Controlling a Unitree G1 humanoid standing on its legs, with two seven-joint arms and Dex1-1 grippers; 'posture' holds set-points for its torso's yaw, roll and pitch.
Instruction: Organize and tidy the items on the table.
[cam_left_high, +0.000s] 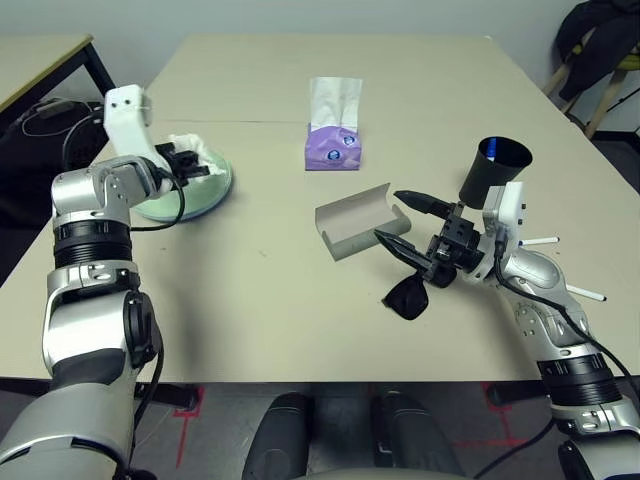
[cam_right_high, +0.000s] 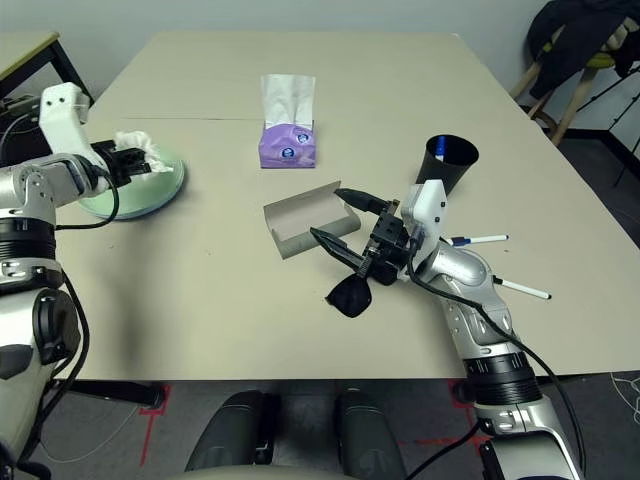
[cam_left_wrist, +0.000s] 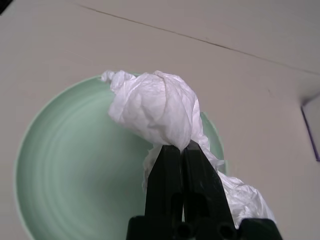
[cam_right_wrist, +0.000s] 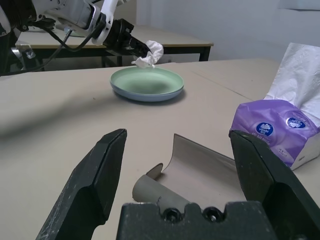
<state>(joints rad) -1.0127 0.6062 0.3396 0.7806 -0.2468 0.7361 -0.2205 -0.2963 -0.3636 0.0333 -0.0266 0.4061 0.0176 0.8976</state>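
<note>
The left gripper (cam_left_wrist: 181, 150), jaws pressed on the crumpled white tissue (cam_left_wrist: 155, 107), holds it above the pale green round plates (cam_left_high: 205, 190). The thin pinch may slip. The right gripper (cam_left_high: 403, 227) hovers spread above the grey oblong glasses case (cam_left_high: 358, 222).

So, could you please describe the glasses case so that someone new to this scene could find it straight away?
On the large beige table, look just in front of the purple tissue box, towards the robot. The glasses case lies there open, a grey curved shell. The black sunglasses sit nearby, outside it; it is the one grey, trough-shaped thing.
</note>
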